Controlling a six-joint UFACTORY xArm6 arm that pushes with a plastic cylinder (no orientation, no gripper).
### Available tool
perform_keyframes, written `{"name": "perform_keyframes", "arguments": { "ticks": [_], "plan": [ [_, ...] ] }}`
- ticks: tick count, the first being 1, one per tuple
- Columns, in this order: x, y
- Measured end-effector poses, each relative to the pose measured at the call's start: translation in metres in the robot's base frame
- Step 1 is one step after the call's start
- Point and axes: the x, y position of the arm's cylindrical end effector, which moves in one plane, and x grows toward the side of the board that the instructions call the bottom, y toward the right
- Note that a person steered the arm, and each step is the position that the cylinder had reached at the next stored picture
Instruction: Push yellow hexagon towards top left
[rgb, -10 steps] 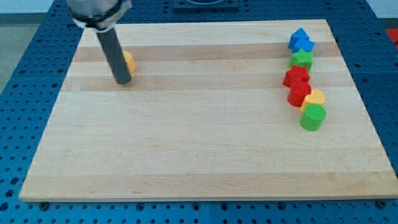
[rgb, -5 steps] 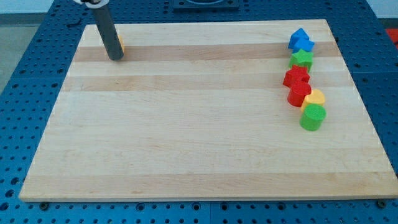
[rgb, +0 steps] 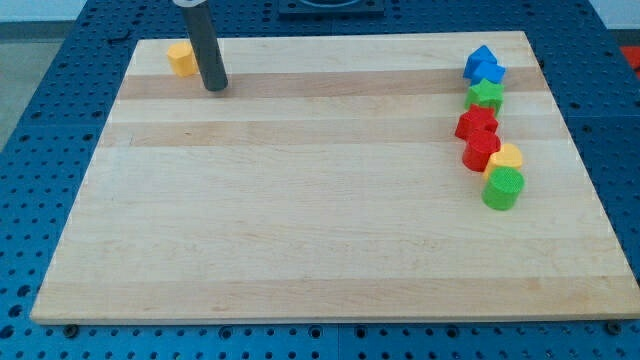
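The yellow hexagon (rgb: 181, 58) sits near the top left corner of the wooden board (rgb: 300, 220). My dark rod comes down from the view's top, and my tip (rgb: 216, 86) rests on the board just right of and slightly below the hexagon, a small gap apart from it.
A column of blocks stands along the board's right side: two blue blocks (rgb: 483, 66), a green star (rgb: 485, 95), two red blocks (rgb: 478, 125) (rgb: 482, 150), a yellow block (rgb: 506, 157) and a green cylinder (rgb: 503, 188).
The yellow hexagon has moved up and left to the top left corner. My tip went up and left with it, then drew back to the right, now apart from it.
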Motion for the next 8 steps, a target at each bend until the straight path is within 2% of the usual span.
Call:
{"name": "perform_keyframes", "arguments": {
  "ticks": [2, 5, 8],
  "plan": [
    [-0.050, -0.022],
    [-0.023, -0.030],
    [-0.032, -0.061]
  ]
}}
